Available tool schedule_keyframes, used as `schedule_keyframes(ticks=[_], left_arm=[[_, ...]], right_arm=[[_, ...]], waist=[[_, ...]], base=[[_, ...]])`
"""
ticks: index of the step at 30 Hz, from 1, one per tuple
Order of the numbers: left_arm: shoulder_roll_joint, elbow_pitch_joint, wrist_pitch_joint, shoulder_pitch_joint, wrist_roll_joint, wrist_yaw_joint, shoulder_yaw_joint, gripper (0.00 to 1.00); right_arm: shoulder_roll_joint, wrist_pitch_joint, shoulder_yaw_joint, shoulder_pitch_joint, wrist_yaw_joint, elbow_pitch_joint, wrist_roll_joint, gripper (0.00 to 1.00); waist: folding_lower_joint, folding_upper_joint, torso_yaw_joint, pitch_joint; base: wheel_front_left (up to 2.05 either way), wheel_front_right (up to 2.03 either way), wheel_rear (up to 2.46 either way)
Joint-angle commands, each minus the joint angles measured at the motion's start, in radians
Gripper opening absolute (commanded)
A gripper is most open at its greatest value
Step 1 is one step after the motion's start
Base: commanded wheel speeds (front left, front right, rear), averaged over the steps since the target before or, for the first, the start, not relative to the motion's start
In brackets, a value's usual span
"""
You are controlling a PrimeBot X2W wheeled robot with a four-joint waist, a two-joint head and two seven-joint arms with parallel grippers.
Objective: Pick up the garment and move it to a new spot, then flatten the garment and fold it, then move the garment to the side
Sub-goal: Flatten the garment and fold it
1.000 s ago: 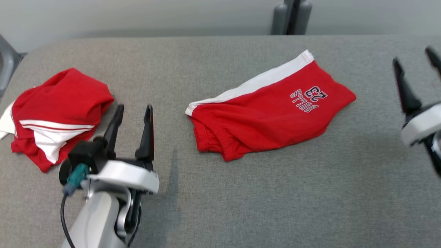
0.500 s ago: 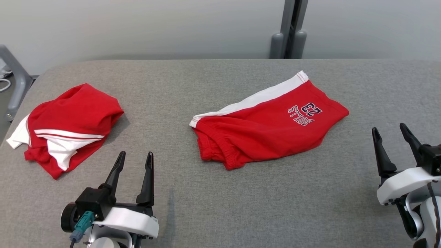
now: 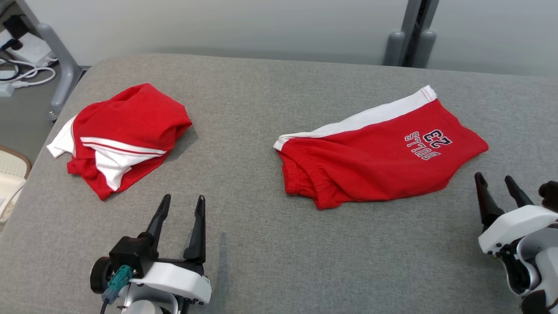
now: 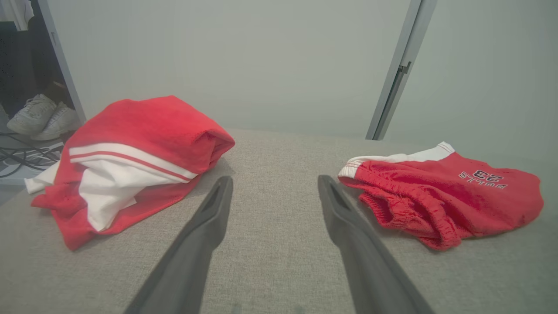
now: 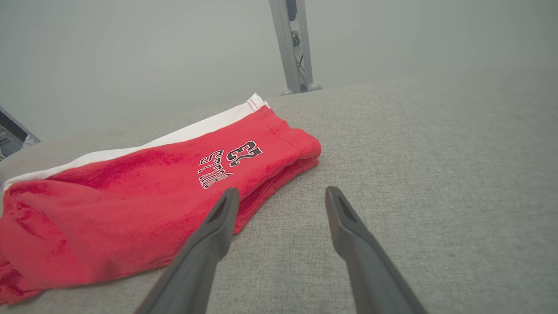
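The red shorts [image 3: 379, 161] are seen lying fairly flat near the middle of the grey padded table [image 3: 261, 270], with the elastic waistband turned toward the robot's left and the leg hem toward its right; a white side stripe is carried along the far edge, and the print "BULLS 23" is read upside down near the hem in the head view. The left gripper [image 3: 183, 198] is held low over the table near its front edge; its jaws are spread wide and nothing is held between them; the shorts are kept well apart from it. The right gripper [image 3: 494, 178] is likewise spread wide and empty, and is placed just beside the near right corner of the shorts; in the right wrist view one fingertip is overlapped with the cloth's edge, but contact cannot be told. A bunched red and white garment [image 3: 126, 131] is laid at the table's left end, well apart from the shorts. A grey post [image 3: 412, 41] is seen behind the table; white cables [image 3: 26, 76] are seen on the floor; a pair of white sneakers [image 4: 41, 118] is seen in the left wrist view.
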Motion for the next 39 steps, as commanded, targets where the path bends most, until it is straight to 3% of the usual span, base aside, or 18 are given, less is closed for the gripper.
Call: schedule_keyframes(ticks=[1, 6, 13, 26, 27, 28, 30, 31, 39], left_arm=[[0.002, -0.004, -0.003, -0.012, -0.016, -0.004, -0.009, 1.00], [0.003, -0.029, -0.003, -0.019, -0.043, -0.022, -0.037, 1.00], [0.002, -0.051, -0.003, -0.019, -0.074, -0.008, -0.063, 1.00], [0.002, -0.069, -0.003, -0.045, -0.103, 0.009, -0.103, 1.00], [0.003, -0.069, -0.003, -0.046, -0.105, 0.009, -0.107, 1.00], [0.003, -0.068, -0.003, -0.047, -0.107, 0.011, -0.111, 1.00], [0.003, -0.067, -0.003, -0.049, -0.114, 0.015, -0.117, 1.00], [0.003, -0.065, -0.003, -0.049, -0.114, 0.015, -0.120, 1.00], [0.003, -0.057, -0.003, -0.052, -0.110, 0.022, -0.123, 1.00]], right_arm=[[-0.021, 0.007, 0.000, -0.014, 0.000, 0.003, 0.029, 1.00], [-0.049, 0.064, -0.022, -0.056, 0.000, 0.029, 0.195, 1.00], [-0.094, 0.127, -0.021, -0.096, 0.000, 0.097, 0.308, 1.00], [-0.106, 0.198, -0.023, -0.211, 0.000, 0.265, 0.376, 1.00], [-0.108, 0.199, -0.021, -0.219, 0.000, 0.276, 0.376, 0.92], [-0.106, 0.203, -0.016, -0.228, 0.000, 0.284, 0.375, 0.58], [-0.104, 0.206, -0.004, -0.241, 0.000, 0.296, 0.371, 0.33], [-0.107, 0.202, 0.006, -0.246, 0.000, 0.300, 0.364, 0.00], [-0.108, 0.110, 0.028, -0.271, 0.000, 0.325, 0.353, 0.00]], waist=[[0.0000, 0.0000, 0.029, 0.021], [0.0000, 0.0000, 0.085, 0.048], [0.0000, 0.0000, 0.143, 0.073], [0.0000, 0.0000, 0.194, 0.135], [0.0000, 0.0000, 0.197, 0.139], [0.0000, 0.0000, 0.200, 0.142], [0.0000, 0.0000, 0.204, 0.148], [0.0000, 0.0000, 0.206, 0.150], [0.0000, 0.0000, 0.204, 0.143]], base=[[0.00, 0.00, 0.00], [0.00, 0.00, 0.00], [0.00, 0.00, 0.00], [0.00, 0.00, 0.00], [0.00, 0.00, 0.00], [0.00, 0.00, 0.00], [0.00, 0.00, 0.00], [0.00, 0.00, 0.00], [0.00, 0.00, 0.00]])
